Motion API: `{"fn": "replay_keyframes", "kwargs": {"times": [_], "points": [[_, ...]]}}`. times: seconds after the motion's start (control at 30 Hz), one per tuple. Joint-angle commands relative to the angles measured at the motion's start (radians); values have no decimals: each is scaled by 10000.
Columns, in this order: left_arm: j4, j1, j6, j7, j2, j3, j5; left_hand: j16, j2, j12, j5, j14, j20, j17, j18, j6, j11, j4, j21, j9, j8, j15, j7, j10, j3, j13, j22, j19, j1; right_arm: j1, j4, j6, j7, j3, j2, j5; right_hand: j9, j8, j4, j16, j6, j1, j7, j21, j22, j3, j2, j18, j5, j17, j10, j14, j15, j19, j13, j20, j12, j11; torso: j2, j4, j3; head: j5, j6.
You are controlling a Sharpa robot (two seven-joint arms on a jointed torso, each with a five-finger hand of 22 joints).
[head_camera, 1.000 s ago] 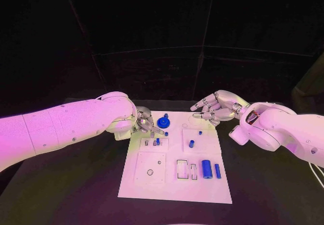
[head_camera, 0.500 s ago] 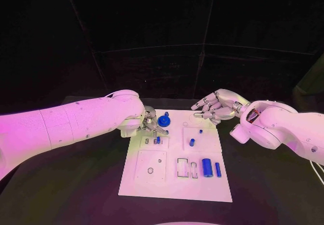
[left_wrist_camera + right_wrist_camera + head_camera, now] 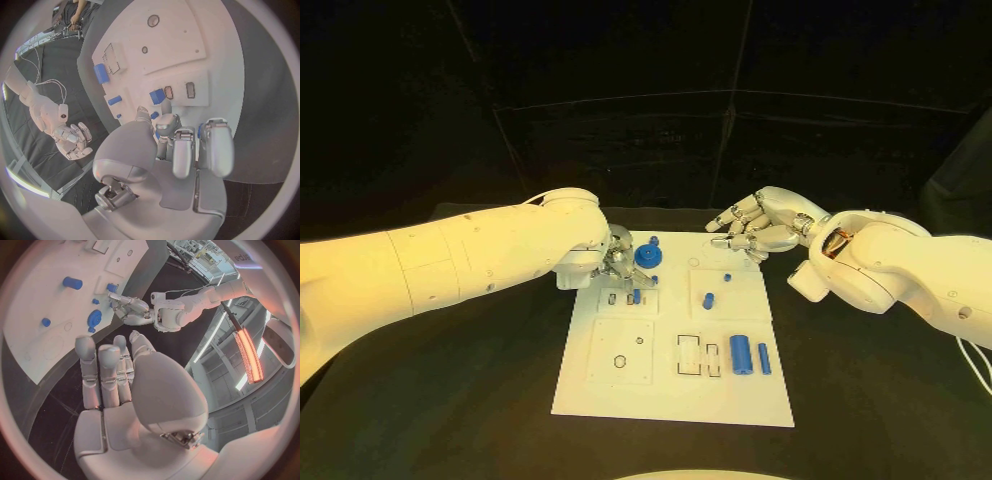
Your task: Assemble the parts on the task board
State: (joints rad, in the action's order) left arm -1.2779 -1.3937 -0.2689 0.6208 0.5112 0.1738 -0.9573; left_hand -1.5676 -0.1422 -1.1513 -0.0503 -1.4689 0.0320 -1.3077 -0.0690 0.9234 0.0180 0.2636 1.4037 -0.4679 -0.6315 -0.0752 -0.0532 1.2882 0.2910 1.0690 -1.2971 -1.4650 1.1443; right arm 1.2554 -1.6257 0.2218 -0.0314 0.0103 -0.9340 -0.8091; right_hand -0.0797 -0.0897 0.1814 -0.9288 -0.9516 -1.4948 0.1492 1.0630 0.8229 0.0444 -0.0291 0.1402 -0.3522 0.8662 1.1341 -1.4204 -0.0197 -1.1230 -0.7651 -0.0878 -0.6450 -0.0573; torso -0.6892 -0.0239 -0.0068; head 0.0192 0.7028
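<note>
In the head view, the flat white task board [image 3: 678, 345] is lying in the middle of the matte black surface [image 3: 444, 400]. The left hand [image 3: 612, 262] is working at the board's far left part, its silver fingertips held still near a small blue peg [image 3: 636, 296] standing there. A round blue disc [image 3: 649, 258] is sitting just beyond it. Two blue cylinders [image 3: 750, 357] are lying side by side near the board's right edge. The right hand [image 3: 759, 228] is hovering past the far right corner, fingers curled loosely and grasping nothing.

In the left wrist view, the left hand's smooth metallic fingers [image 3: 178, 150] are reaching down to a blue peg [image 3: 157, 96] beside dark rectangular slots.

In the right wrist view, the right hand [image 3: 119, 375] is hanging released above the board's edge, the blue disc [image 3: 94, 319] lying beyond it.
</note>
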Motion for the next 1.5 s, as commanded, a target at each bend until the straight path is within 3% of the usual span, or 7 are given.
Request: {"fn": "replay_keyframes", "kwargs": {"times": [0.03,0.23,0.53,0.77,1.27,1.5], "points": [[61,-19,-264,103,-66,-3,-112,-32,-92,-64,1,-1019,-80,-2631,190,-69,5,-92,69,-52,-68,-67,6,57,-22,16,-25,-330,78,21,0,101,17,-6,23,-37,-1,-58,5,57,31,-13,-21,-56,-28,-73,-81,117,-72,13,18,-96,-8,-69,33,-26,70,26,-2,0,0,-17,26],[153,-17,-330,110,-162,-1,-113,-32,-159,-91,-2,-1019,-80,-2631,192,-123,9,-175,82,-146,-141,-69,10,65,-99,42,-49,-330,171,21,3,109,44,-6,18,-37,-2,-68,12,72,32,-12,-22,-73,-36,-92,-90,115,-148,28,34,-109,-11,-86,77,-22,93,27,7,-24,1,-47,53],[144,-16,-516,122,-188,1,-146,-32,-239,-103,-5,-1019,-81,-2631,189,-231,12,-392,80,-304,-249,-70,12,54,-307,50,-53,-317,374,20,34,113,61,-5,34,-37,-3,-72,17,64,31,-9,-22,-70,-25,-100,-91,113,-174,46,45,-118,-12,-101,91,-21,97,28,3,-11,7,-43,101],[111,-14,-630,131,-186,3,-161,-32,-243,-110,-5,-1019,-81,-2631,191,-234,12,-400,87,-311,-254,-71,12,58,-317,59,-65,-320,379,20,74,95,65,-5,53,-37,2,-78,111,74,69,129,-27,-83,-6,-68,-186,102,-485,112,114,-169,-14,-178,181,-16,111,29,0,-18,8,-52,118],[113,-8,-772,139,-232,49,-163,-32,-246,-139,-4,-1019,-80,-2631,200,-234,13,-409,114,-322,-263,-71,14,78,-328,92,-110,-332,383,20,172,74,118,-5,112,-38,-1,-92,127,91,60,133,-33,-99,-19,-83,-187,103,-559,118,125,-178,-18,-189,207,-13,116,36,6,-17,9,-71,167],[87,-7,-835,145,-229,62,-158,-32,-254,-162,-6,-1019,-80,-2631,197,-304,15,-613,115,-412,-298,-73,13,92,-506,116,-116,-325,538,20,209,62,171,-4,131,-49,-1,-100,174,121,66,169,-31,-119,-30,-105,-178,103,-677,123,134,-189,-20,-207,243,-9,125,36,4,-17,10,-87,171]]}}
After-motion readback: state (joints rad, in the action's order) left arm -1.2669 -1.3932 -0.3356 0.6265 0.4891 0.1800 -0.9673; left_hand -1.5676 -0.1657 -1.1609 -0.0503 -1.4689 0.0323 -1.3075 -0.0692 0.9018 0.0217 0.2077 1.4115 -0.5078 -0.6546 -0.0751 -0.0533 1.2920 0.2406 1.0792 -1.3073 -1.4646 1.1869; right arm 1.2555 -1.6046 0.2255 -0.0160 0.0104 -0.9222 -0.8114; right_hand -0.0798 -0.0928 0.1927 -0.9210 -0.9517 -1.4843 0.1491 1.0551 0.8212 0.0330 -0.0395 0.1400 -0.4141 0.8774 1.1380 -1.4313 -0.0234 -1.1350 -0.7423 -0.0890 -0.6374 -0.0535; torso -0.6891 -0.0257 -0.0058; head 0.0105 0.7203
